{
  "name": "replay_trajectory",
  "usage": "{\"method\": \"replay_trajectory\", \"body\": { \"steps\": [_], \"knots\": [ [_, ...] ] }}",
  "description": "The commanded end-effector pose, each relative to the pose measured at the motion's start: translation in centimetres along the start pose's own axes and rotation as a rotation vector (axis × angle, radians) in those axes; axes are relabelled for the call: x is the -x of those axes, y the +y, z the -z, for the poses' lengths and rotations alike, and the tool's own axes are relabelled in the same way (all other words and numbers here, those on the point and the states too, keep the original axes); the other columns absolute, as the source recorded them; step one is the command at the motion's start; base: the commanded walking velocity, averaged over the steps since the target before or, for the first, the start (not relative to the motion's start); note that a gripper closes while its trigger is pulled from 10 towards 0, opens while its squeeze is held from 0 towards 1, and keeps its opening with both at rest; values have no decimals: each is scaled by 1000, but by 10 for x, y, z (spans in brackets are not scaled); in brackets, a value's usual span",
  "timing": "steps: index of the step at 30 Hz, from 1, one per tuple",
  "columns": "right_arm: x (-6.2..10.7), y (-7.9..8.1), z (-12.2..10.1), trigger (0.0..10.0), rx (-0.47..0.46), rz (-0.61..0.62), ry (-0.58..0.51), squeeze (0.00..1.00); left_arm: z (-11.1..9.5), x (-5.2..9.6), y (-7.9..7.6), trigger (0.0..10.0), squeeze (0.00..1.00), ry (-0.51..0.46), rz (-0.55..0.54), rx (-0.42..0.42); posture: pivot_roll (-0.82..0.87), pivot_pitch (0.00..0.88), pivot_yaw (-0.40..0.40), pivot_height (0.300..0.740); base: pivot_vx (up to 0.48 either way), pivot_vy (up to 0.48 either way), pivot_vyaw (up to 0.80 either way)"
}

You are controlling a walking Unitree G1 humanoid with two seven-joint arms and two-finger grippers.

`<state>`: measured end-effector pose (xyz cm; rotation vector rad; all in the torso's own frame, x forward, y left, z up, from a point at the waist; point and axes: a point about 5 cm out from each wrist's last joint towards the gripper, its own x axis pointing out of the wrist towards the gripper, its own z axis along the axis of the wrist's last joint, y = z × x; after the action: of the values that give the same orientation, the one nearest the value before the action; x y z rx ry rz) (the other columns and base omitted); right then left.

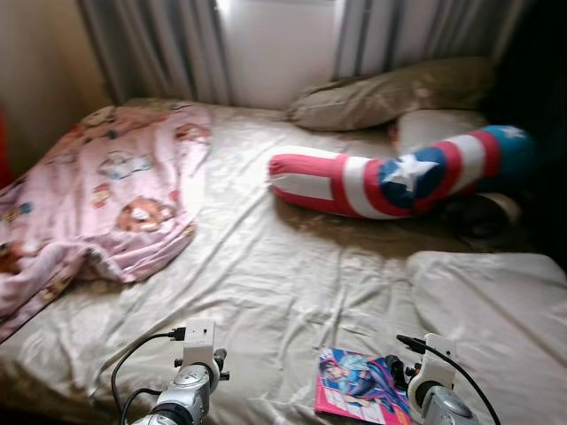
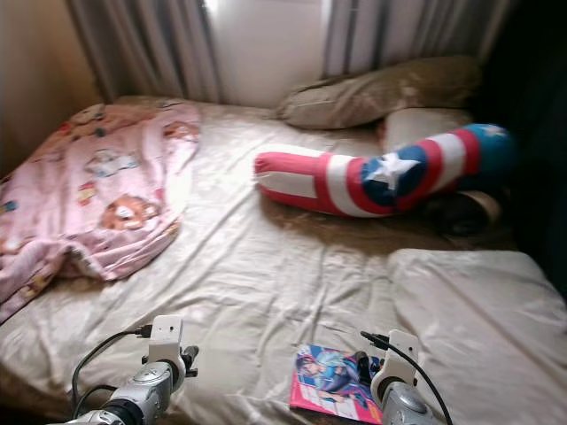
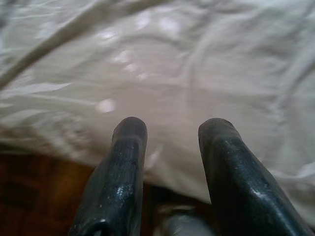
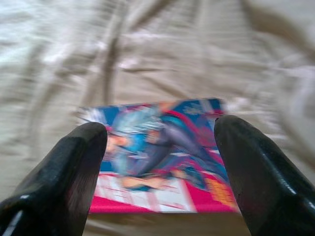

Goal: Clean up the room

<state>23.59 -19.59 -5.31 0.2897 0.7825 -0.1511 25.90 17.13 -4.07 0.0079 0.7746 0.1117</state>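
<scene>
Right tool (image 4: pixel 160 142) has its two black fingers (image 4: pixel 69 172) wide apart, and between them, a little beyond the tips, lies a colourful comic book (image 4: pixel 162 152). It is not touching the book. This book (image 1: pixel 363 385) lies flat on the beige sheet of the bed (image 1: pixel 275 283), close to the near edge, on the robot's right side.

Left tool (image 3: pixel 172 135) also has its fingers (image 3: pixel 125 162) apart, with nothing between them; it is above the near edge of the sheet, where dark wooden floor (image 3: pixel 34 196) shows below.

Farther on the bed, a long bolster (image 1: pixel 399 177) in red, white and blue with a white star lies across the right half. Behind it are an olive pillow (image 1: pixel 390 93) and a pale pillow (image 1: pixel 434 128). A pink blanket (image 1: pixel 106 195) with cartoon prints is crumpled on the left side. Grey curtains (image 1: pixel 159 44) hang behind the bed.
</scene>
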Motion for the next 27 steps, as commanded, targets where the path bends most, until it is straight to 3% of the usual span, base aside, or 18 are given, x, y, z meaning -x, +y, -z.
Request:
{"method": "replay_trajectory", "body": {
  "steps": [1, 12, 24, 27],
  "knots": [
    [2, -10, 5, 10000, -26, 31, 15, 0, -1, 0, -3, 10000, 0, 2, 9, 0, 59, 0, -34, 740, 0, 480, 0],
    [2, -7, 4, 10000, -14, 29, 13, 0, 0, 0, 0, 10000, 0, 3, 3, -6, 59, 0, -27, 740, 0, 480, 0],
    [2, -5, 7, 10000, -16, 9, 22, 0, 1, 0, 2, 10000, 0, 6, 2, -4, 60, 0, -21, 740, 0, 480, 788],
    [2, -6, 8, 10000, -32, 16, 26, 0, 2, 0, 2, 10000, 0, 7, 1, -5, 61, 0, -21, 740, 0, 480, 0]
  ]
}}
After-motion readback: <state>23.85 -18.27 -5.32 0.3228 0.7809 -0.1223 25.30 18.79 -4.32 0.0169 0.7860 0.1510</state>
